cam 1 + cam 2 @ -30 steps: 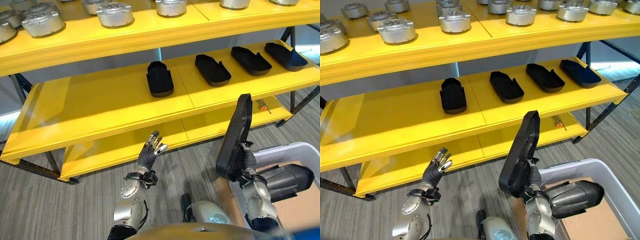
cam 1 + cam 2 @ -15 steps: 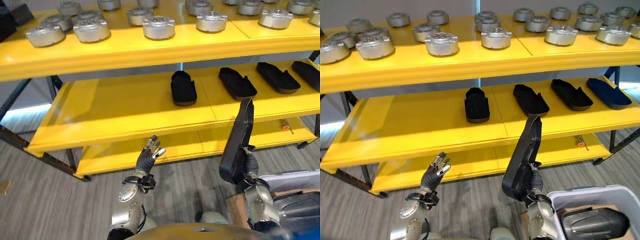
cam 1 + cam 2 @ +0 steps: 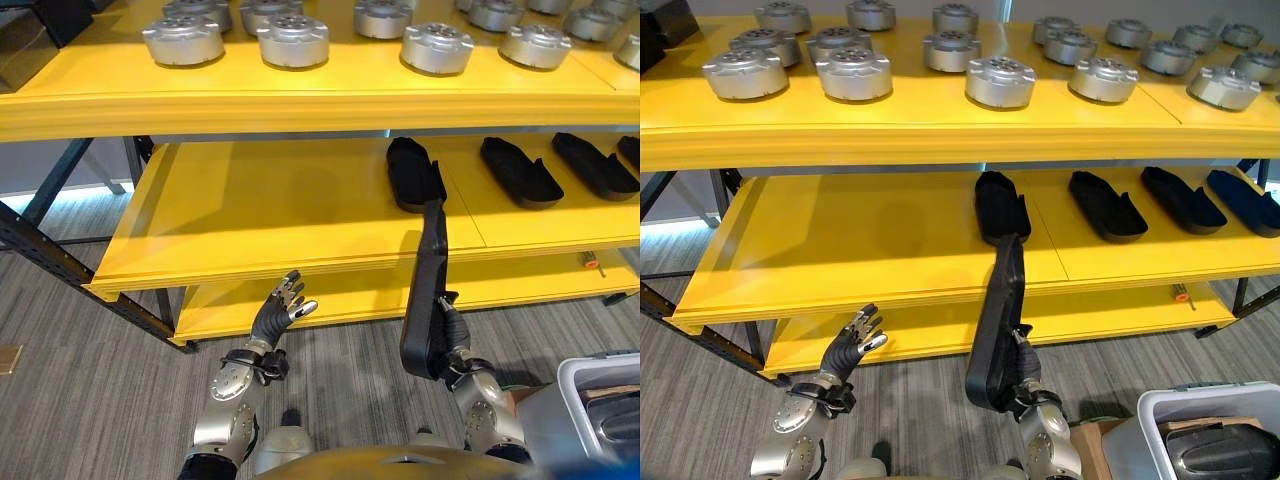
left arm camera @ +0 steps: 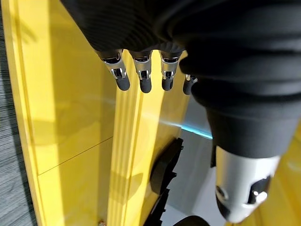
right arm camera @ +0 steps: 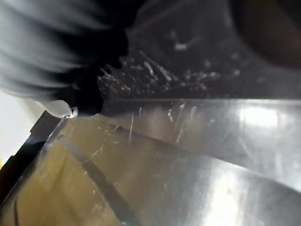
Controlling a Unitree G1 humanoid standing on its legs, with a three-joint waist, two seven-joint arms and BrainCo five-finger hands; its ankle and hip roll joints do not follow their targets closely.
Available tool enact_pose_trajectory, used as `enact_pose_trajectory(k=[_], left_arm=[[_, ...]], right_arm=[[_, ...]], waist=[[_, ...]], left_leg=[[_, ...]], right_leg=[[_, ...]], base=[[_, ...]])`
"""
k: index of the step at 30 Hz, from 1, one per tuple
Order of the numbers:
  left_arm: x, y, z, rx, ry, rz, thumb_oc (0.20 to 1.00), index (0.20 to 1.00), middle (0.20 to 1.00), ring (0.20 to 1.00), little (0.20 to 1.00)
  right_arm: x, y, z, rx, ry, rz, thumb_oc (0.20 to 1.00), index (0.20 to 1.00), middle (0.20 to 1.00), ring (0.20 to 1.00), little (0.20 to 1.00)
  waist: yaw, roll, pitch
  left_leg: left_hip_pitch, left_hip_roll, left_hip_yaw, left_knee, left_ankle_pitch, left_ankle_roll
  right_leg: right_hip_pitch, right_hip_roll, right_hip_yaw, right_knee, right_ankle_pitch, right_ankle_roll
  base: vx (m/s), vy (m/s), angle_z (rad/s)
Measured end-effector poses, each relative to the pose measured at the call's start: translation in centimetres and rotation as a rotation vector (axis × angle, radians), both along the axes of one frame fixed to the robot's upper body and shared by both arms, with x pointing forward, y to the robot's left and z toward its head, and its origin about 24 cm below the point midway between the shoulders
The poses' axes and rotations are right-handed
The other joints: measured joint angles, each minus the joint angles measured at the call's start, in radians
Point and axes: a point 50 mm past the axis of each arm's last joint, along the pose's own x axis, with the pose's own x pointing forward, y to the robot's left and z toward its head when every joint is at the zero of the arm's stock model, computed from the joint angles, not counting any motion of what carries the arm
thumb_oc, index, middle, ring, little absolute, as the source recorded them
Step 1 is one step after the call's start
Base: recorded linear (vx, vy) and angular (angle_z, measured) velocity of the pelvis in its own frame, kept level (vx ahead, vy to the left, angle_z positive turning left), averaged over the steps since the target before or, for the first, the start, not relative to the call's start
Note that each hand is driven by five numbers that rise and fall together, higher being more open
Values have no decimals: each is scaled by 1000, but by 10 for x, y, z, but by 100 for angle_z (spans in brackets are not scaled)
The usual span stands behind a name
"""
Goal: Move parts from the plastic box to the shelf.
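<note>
Left eye view: the right hand (image 3: 447, 335) grips a long black part (image 3: 430, 290) upright by its lower end — likely to clear the middle shelf (image 3: 260, 215) edge. Right eye view: the plastic box (image 3: 1160, 425) sits beside it. Left wrist view: the left hand (image 4: 141, 70) hangs open, idle.

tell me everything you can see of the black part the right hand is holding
The black part is a long, narrow, glossy shell, plastic by its look, wider and rounded at the lower end and tapering toward the top. It stands nearly upright, leaning slightly, in front of the yellow shelf's middle board without resting on it. The right hand grips its lower end from below. Its upper tip overlaps, in view, a similar black part lying on that board.
</note>
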Motion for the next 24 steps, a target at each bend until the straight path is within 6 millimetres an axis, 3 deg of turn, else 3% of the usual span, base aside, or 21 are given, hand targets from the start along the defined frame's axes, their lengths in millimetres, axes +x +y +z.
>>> enact_pose_trajectory(k=[1, 5, 10, 13, 17, 21, 24], left_arm=[[0, -1, 0, -6, -1, 1, 1000, 1000, 1000, 1000, 1000], [-1, -11, -4, -22, 16, -27, 1000, 1000, 1000, 1000, 1000], [3, -22, -3, -22, 13, -82, 1000, 1000, 1000, 1000, 1000], [8, -20, 0, -11, -2, -88, 1000, 1000, 1000, 1000, 1000], [17, -12, 8, 35, -32, -102, 1000, 1000, 1000, 1000, 1000], [16, -2, 7, 71, -24, -99, 1000, 1000, 1000, 1000, 1000], [22, 1, 13, 89, -45, -106, 1000, 1000, 1000, 1000, 1000]], right_arm=[[0, 0, 0, -3, 4, 0, 200, 200, 200, 200, 200], [8, 17, -16, 26, 105, 31, 200, 200, 200, 200, 200], [25, 49, -14, 0, 152, 195, 200, 200, 200, 200, 200], [44, 72, 4, -17, 89, 282, 200, 200, 200, 200, 200], [80, 101, 54, -111, -89, 399, 200, 200, 200, 200, 200], [95, 107, 87, -120, -204, 396, 200, 200, 200, 200, 200], [117, 107, 116, -184, -266, 386, 200, 200, 200, 200, 200]], waist=[[0, 3, 6], [17, 6, 23], [86, 13, 56], [112, 12, 104], [136, -12, 185], [143, -32, 240], [161, -35, 288]], left_leg=[[4, 13, 1, -1, 5, -8], [9, 74, -7, 2, 8, -25], [-22, 83, -27, 26, 8, -25], [-27, 79, -36, 46, 15, -28], [-62, 80, -48, 74, 14, -30], [-69, 81, -49, 93, 9, -37], [-82, 86, -50, 111, 4, -41]], right_leg=[[4, 10, -1, -1, -2, 11], [17, 71, -16, 1, -17, -4], [1, 76, -31, 28, -25, -8], [-1, 72, -33, 43, -24, -9], [-27, 72, -32, 61, -22, -10], [-28, 72, -32, 65, -22, -10], [-32, 75, -32, 64, -15, -12]], base=[[74, -25, -6], [27, -16, -1], [14, -37, 13], [-30, -41, 8], [-46, -39, 5], [-17, -16, 0], [-9, -9, -2]])
